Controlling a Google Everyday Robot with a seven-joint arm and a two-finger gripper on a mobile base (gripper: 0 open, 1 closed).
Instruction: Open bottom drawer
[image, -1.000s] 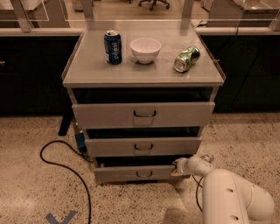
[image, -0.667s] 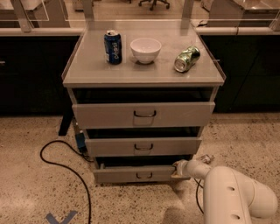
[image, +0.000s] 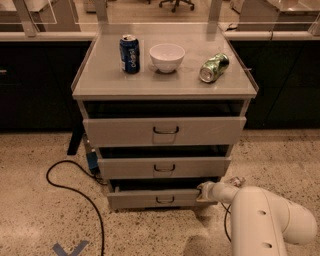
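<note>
Below, the gripper (image: 204, 192) sits at the right end of the bottom drawer (image: 150, 198) (slightly out); I cannot tell its grip.

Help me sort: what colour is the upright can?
Upright can is blue, camera view; gripper at right end of bottom drawer.

Speckled terrazzo floor (image: 35, 220) lies in warm, dim light; a black cable (image: 102, 235) loops across it near a blue tape mark (image: 70, 248). Dark cabinets (image: 35, 85) under a pale counter (image: 45, 36) line the back. The gripper (image: 202, 192) sits low at the bottom drawer's (image: 150, 199) right end.
</note>
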